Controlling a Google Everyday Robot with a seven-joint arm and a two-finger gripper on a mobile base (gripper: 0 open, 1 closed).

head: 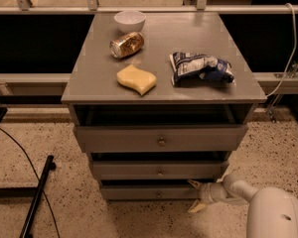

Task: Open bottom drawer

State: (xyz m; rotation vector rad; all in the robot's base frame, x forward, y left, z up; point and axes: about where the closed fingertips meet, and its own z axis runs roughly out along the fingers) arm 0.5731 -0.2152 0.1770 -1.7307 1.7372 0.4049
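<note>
I have the gripper [195, 196] low at about 4 o'clock in my camera view, reaching in from the right on a white arm [238, 188]. It sits at the right end of the bottom drawer [139, 192]. Its fingers [194, 184] are apart, with the end of the drawer front between them in my view. The upper tip is at the drawer's top right corner, right by the dark gap under the middle drawer [139, 171], though I cannot tell whether it touches the wood. The lower tip hangs below the drawer front, over the speckled floor [64, 182].

The bottom drawer is the lowest and slimmest of the three grey fronts, down at 6 o'clock. Its small round knob [159, 194] lies at 9 o'clock from the fingers, near them but clearly apart. The widest front, the top drawer [129, 139], is above the middle one.

On the cabinet top [89, 83] I see a white bowl [129, 20] at the back. A can [126, 44] lies on its side just in front of the bowl. A yellow sponge [136, 79] is nearer the front edge, and a blue and white crumpled snack bag [201, 68] lies at 3 o'clock from the sponge.
</note>
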